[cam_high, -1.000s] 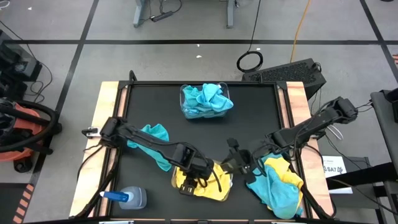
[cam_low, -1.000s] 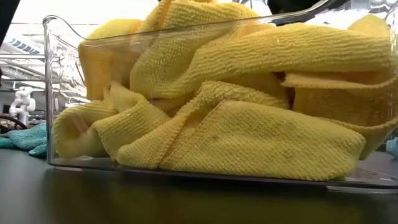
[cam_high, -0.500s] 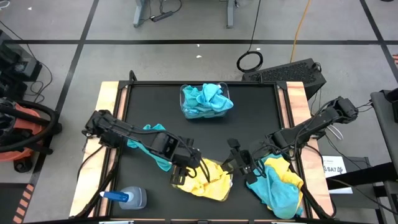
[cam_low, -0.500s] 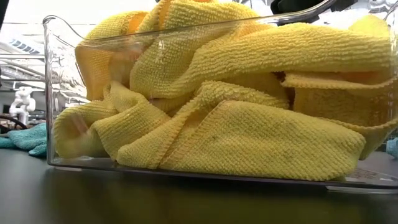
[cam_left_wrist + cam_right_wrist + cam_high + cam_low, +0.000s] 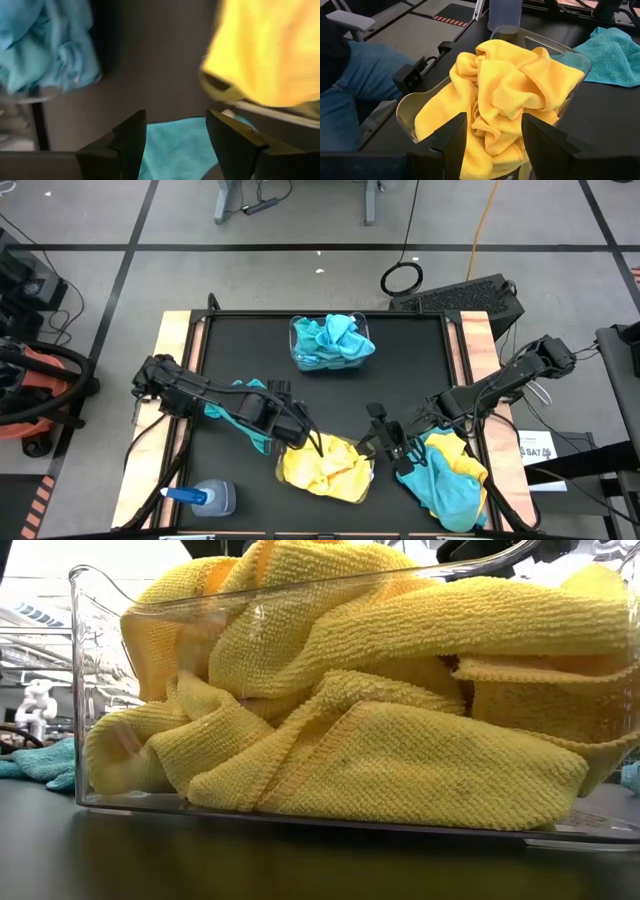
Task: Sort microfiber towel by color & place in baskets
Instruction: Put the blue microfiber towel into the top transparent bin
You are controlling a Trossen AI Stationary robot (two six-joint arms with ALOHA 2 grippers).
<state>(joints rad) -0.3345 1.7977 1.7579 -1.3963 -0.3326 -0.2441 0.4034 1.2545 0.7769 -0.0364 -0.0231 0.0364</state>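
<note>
A clear basket near the table's near edge is heaped with yellow towels, which also fill the low view. A second basket at the far edge holds turquoise towels. My left gripper is open, just off the yellow basket's far-left corner and above a loose turquoise towel lying flat on the table. My right gripper is open, right of the yellow basket and facing it. A mixed heap of turquoise and yellow towels lies under the right arm.
A spray bottle with a blue cap lies at the near left corner. The table's black mat is bare in the middle and far right. A person's legs in jeans show beyond the near edge.
My left gripper has drawn back out of the yellow basket, moving toward the table's far left and over the loose turquoise towel. The yellow towels have stayed heaped in the basket. The right arm has kept still.
</note>
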